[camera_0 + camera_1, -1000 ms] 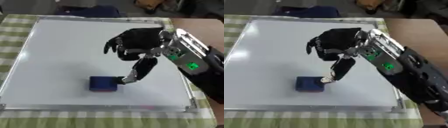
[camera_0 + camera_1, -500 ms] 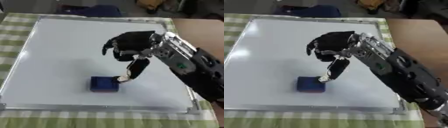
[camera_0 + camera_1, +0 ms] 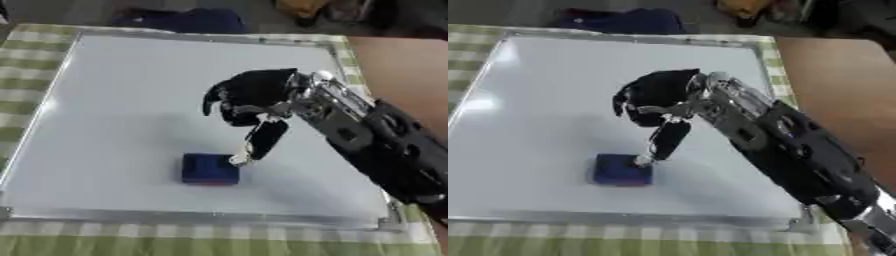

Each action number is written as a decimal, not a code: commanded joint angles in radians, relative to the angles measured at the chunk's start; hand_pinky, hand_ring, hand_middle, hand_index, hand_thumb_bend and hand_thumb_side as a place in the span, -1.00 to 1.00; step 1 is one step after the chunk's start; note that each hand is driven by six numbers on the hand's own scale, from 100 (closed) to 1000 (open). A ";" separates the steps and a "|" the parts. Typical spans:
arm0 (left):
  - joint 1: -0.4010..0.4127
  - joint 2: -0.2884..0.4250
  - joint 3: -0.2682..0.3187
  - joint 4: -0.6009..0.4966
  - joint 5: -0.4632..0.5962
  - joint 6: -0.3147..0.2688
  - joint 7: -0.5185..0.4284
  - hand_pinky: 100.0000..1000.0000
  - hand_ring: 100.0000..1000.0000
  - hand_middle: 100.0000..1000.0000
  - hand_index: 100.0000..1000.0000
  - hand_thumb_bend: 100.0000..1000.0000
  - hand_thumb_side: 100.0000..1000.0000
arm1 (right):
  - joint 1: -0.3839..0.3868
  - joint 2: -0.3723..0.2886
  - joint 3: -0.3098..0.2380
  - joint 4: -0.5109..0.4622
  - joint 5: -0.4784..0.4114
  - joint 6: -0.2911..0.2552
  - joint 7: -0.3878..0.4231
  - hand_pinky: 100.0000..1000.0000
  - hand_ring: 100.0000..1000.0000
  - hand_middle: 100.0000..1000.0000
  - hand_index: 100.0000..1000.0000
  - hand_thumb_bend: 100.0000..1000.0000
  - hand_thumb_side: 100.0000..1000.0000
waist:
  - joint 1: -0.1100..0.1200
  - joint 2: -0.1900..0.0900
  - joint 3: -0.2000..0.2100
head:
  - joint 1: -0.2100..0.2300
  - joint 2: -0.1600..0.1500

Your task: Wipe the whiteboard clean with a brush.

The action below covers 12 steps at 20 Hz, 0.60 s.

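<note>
The robot's black right hand [image 3: 254, 97], fingers curled but empty, should settle its thumb squarely across the small blue rectangular brush [image 3: 210, 169] just below before gripping.

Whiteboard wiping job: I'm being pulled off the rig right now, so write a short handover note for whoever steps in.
Right hand: over the board's middle, fingers curled, one digit stretched down so that its tip meets the right edge of the small dark blue rectangular eraser brush; not gripping it.
Left hand: not in view.
Brush: flat on the white metal-framed whiteboard, near its front edge.
Done: the board shows no visible marks.
Left: get hold of the brush and wipe if any marks remain.
</note>
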<state>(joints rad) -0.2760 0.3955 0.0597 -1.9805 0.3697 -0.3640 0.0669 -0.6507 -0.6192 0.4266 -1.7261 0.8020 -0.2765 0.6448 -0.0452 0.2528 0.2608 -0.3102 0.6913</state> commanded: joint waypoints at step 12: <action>-0.015 0.013 0.006 -0.020 0.000 0.008 -0.002 -0.02 0.21 0.11 0.02 -0.82 0.93 | -0.001 0.031 0.020 -0.009 0.059 0.001 -0.063 0.42 0.76 0.21 -1.00 -0.17 0.41 | -0.003 -0.013 0.000 | 0.005 -0.006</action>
<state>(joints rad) -0.2810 0.3953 0.0597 -1.9805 0.3706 -0.3585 0.0644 -0.6409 -0.5816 0.4517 -1.7247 0.8584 -0.2776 0.5833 -0.0519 0.2529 0.2607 -0.3089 0.6914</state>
